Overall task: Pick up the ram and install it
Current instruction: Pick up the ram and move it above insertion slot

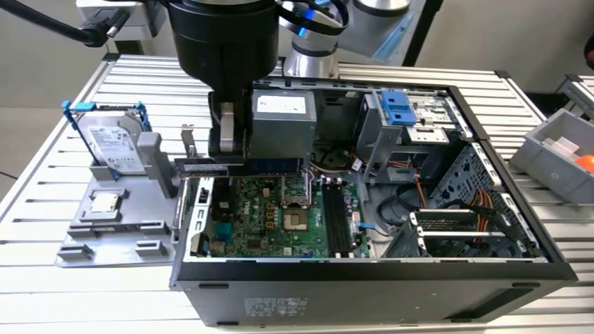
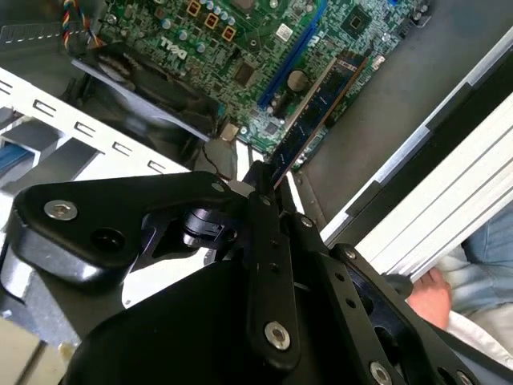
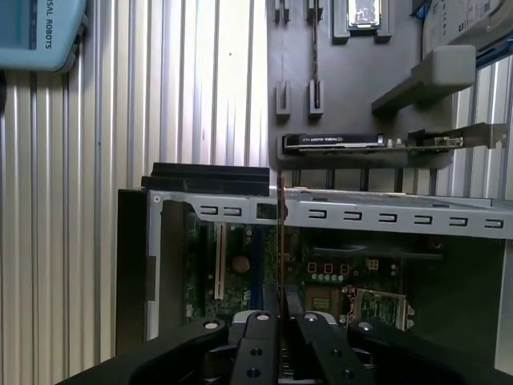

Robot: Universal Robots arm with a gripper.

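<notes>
My gripper is shut on the ram, a long dark-green stick held level over the open computer case's left edge in the exterior view. In the second wrist view the ram reaches out from between the fingertips above the green motherboard. In the first wrist view the ram appears edge-on as a thin line rising from my gripper across the case wall. The black memory slots lie on the motherboard, toward the exterior view's right of the ram.
A grey fixture beside the case carries a silver hard drive in a blue-edged bracket, a small square processor chip and a card. A grey bin stands at the exterior view's right. A person's hand rests by the table edge.
</notes>
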